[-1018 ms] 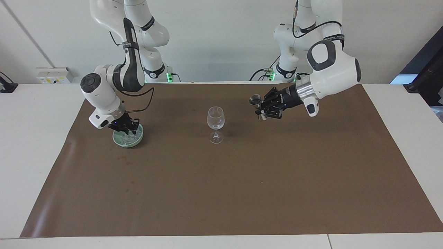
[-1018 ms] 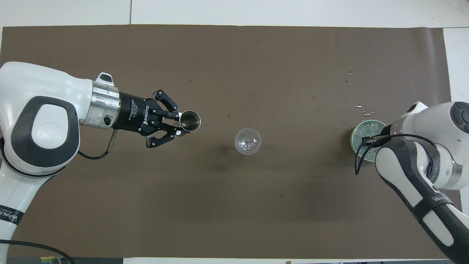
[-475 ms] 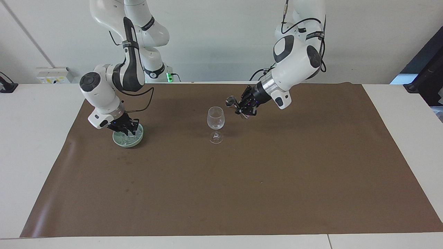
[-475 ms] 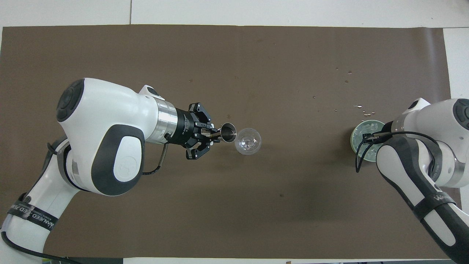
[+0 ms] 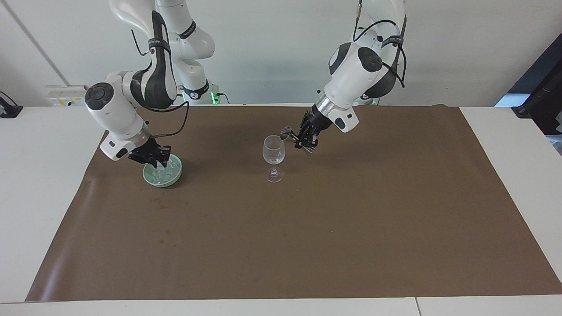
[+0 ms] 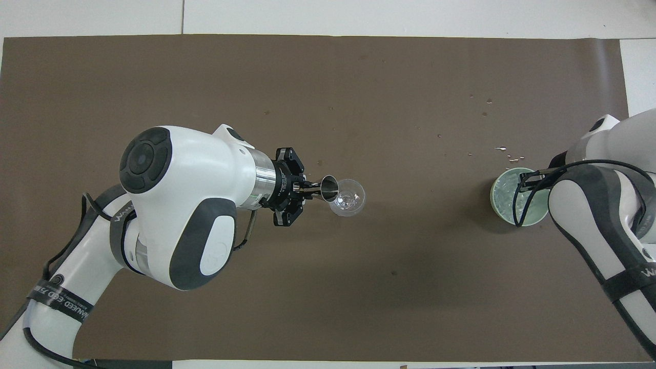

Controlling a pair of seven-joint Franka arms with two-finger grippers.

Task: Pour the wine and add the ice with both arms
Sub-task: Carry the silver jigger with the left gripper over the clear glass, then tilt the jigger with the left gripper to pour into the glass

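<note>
A clear wine glass (image 5: 273,151) (image 6: 348,198) stands mid-mat. My left gripper (image 5: 294,138) (image 6: 311,189) is shut on a small metal cup (image 5: 285,131) (image 6: 329,187), which is tipped on its side with its mouth at the glass rim. No liquid shows. A green bowl (image 5: 151,177) (image 6: 496,197) toward the right arm's end holds the ice (image 5: 169,171) (image 6: 508,195). My right gripper (image 5: 158,162) hangs shut just over the bowl, tips at the ice. Whether it holds a piece I cannot see. From overhead the arm hides it.
A brown mat (image 5: 307,228) (image 6: 328,92) covers the white table (image 5: 39,175). Small wet drops or chips (image 6: 505,151) lie on the mat just farther from the robots than the bowl. A power strip (image 5: 66,94) sits at the table's edge by the wall.
My left arm swung the metal cup across to the wine glass and tipped it at the rim. My right gripper rose a little from the bowl.
</note>
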